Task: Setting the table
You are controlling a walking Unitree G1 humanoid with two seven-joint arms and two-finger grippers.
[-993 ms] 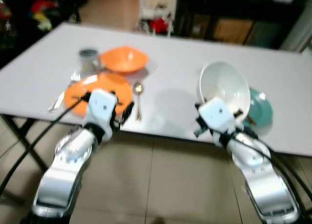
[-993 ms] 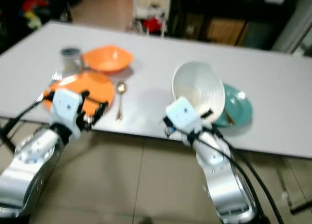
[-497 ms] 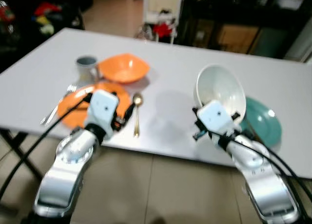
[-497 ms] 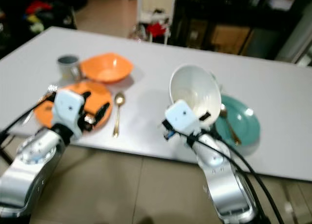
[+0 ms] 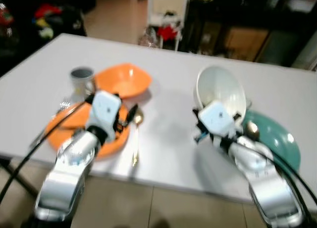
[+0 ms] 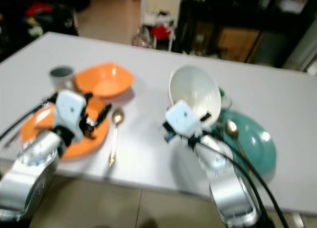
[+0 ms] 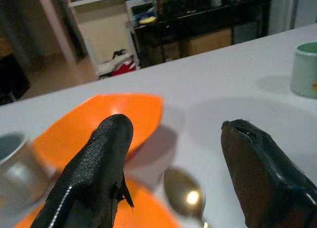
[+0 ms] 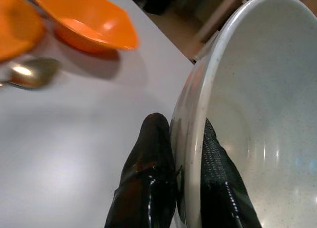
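Gripping: right gripper pinches the rim of the white bowl, one black finger outside the wall, the other inside.
White bowl: round, deep, glossy and faintly speckled; tipped up on edge so its hollow faces the camera, held above the table just beside the teal plate.
Teal plate: round, shallow, shiny; lies flat on the robot's right, with a gold spoon resting on it.
Left gripper: fingers spread apart with nothing between them, hovering over the right edge of the orange plate.
Left fingers: black, pebbled rubbery surface, blunt rounded tips.
Orange plate: flat, round, smooth, near the table's front edge on the robot's left.
Orange bowl: squarish with soft pointed corners, shallow, glossy; sits just behind the orange plate.
Grey cup: small, cylindrical, dull finish; stands just beside the orange bowl on its left.
Second spoon: gold, polished oval bowl and slim handle; lies on the table just right of the orange plate.
Fork: blurred, at the far left edge of the orange plate.
Table: plain, smooth, pale grey top.
Floor: beige tiles.
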